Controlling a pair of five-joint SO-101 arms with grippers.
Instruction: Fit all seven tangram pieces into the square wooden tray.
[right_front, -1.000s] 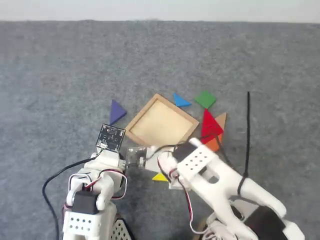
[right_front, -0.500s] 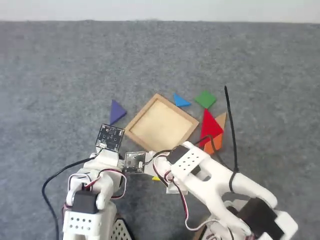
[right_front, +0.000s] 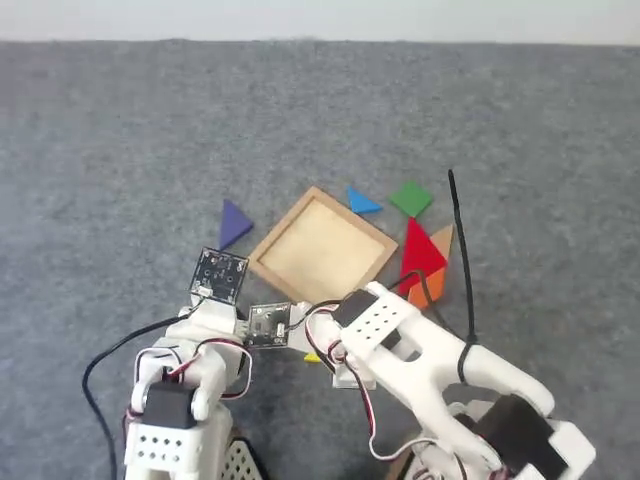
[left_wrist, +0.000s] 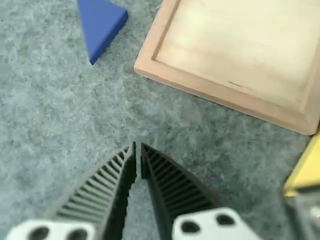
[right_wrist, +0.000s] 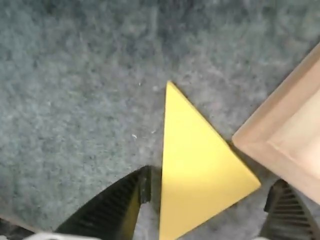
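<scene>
While both arms sat low at the near side of the tray (right_front: 356, 214), the left gripper (left_wrist: 138, 149) was clenched on nothing, its ribbed fingers (left_wrist: 165, 175) pressed almost tip to tip just above the carpet (left_wrist: 55, 115). Directly ahead of those tips ran the tray's near rim, with bare wood inside it. Further ahead and off to one side lay the dark blue triangle (left_wrist: 100, 22), flat on the carpet and apart from the tray. The right gripper (right_wrist: 212, 179) was released, jaws spread wide, with the yellow triangle (right_wrist: 200, 165) flat on the carpet between them. One finger (right_wrist: 131, 196) stood just beside the triangle's long straight edge; contact could not be told. The other finger was apart from the triangle's corner. One corner of the tray sat just beyond the triangle, so close that contact could not be told either. Beyond the tray from both grippers lay the light blue triangle (right_front: 362, 202) and the green square (right_front: 411, 198), near each other. The red triangle (right_front: 418, 250) lay just beside the tray's right-hand corner, with the tan triangle (right_front: 443, 238) and the orange piece (right_front: 428, 288) alongside it. A black cable (right_front: 462, 250) crossed above them.
</scene>
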